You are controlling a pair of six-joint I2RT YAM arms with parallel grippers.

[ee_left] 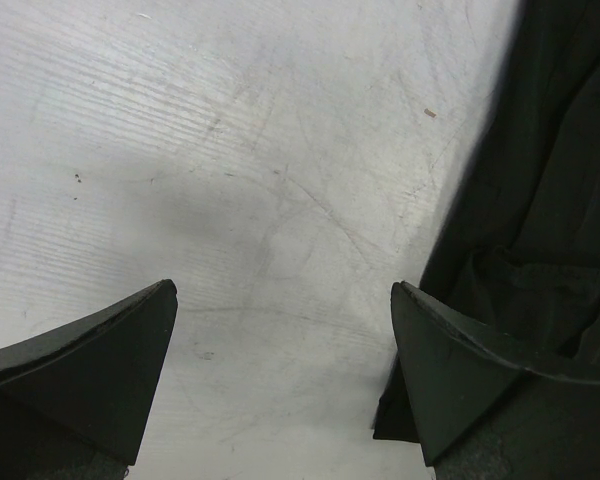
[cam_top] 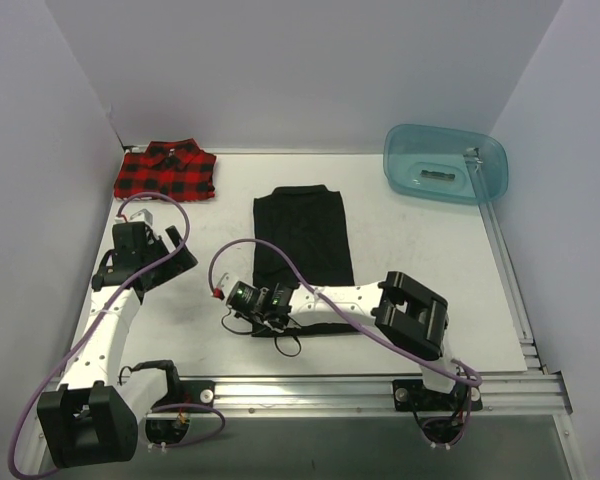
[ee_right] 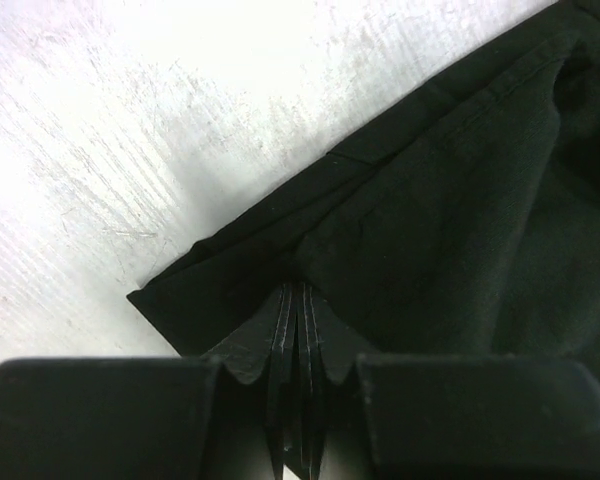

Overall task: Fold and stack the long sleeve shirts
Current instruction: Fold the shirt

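The black shirt [cam_top: 303, 235] lies flat in the middle of the table, folded into a long strip with the collar at the far end. My right gripper [cam_top: 268, 318] is at its near left corner, shut on the black fabric [ee_right: 440, 200]; in the right wrist view the gripper [ee_right: 302, 290] has its jaws pressed together in a fold. My left gripper [cam_top: 180, 252] is open and empty over bare table, left of the shirt. In the left wrist view the gripper [ee_left: 283, 288] shows the shirt's edge [ee_left: 550, 200] by its right finger. The plaid shirt [cam_top: 166, 171] lies folded at the back left.
A translucent teal tub [cam_top: 445, 163] stands at the back right corner. Purple cables loop over both arms. White walls close off the left, back and right; a metal rail [cam_top: 380, 385] runs along the near edge.
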